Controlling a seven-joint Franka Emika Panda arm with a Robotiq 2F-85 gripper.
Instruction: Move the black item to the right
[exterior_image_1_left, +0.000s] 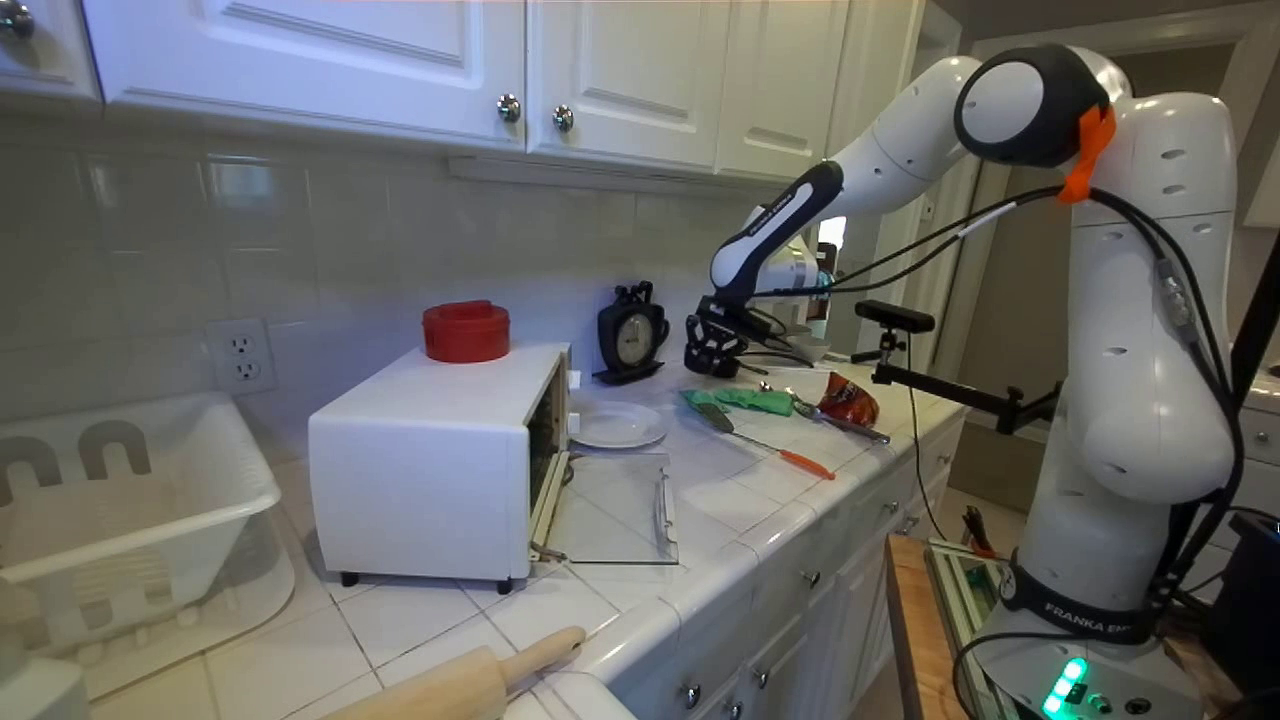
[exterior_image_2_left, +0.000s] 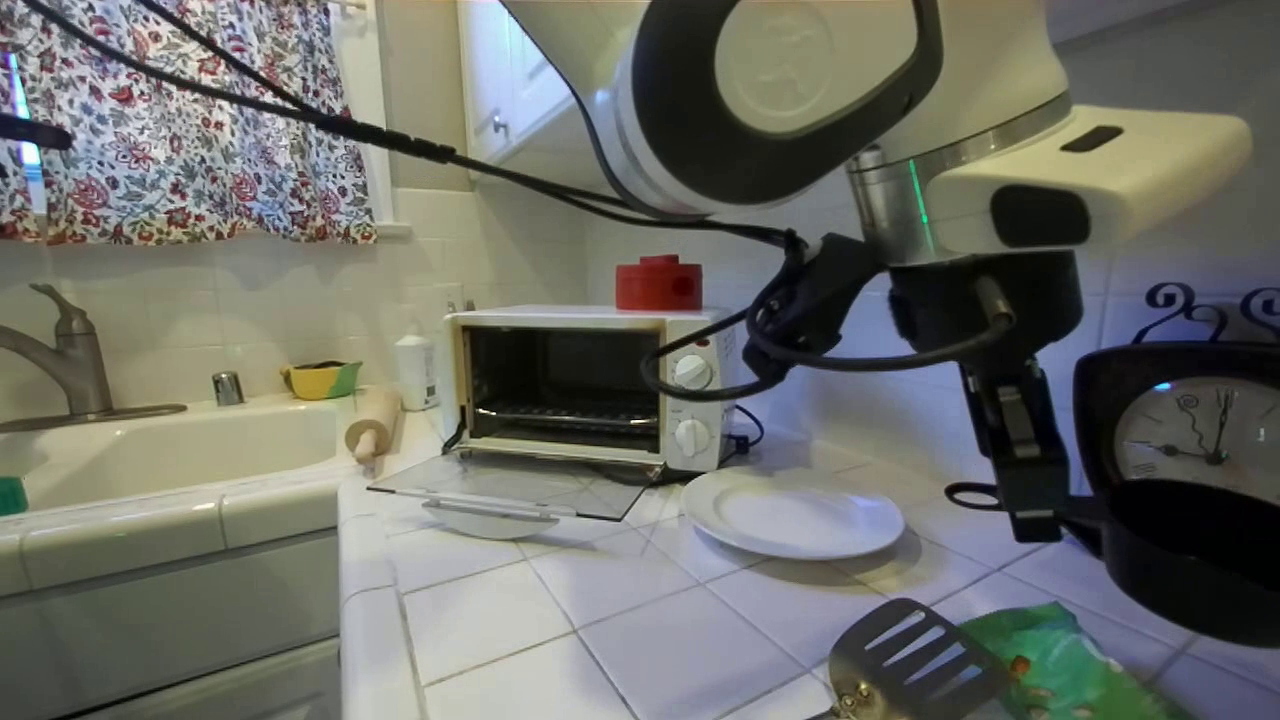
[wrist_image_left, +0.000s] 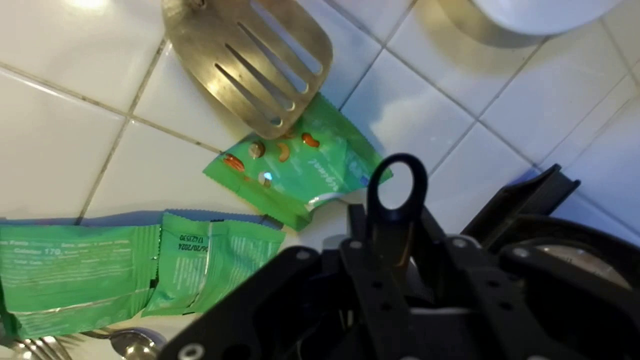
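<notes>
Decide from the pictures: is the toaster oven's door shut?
No: the glass door is folded down in front of the toaster oven.

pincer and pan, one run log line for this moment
pincer: shut | holding: black pan by handle | pan touching counter: unclear | black clock: upright | oven door: open | white plate: on counter

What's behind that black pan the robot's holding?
In an exterior view, a black clock stands behind the pan, its pale dial peeking out above. From there, the pan covers the clock's lower part, so that bit is hidden.
</notes>
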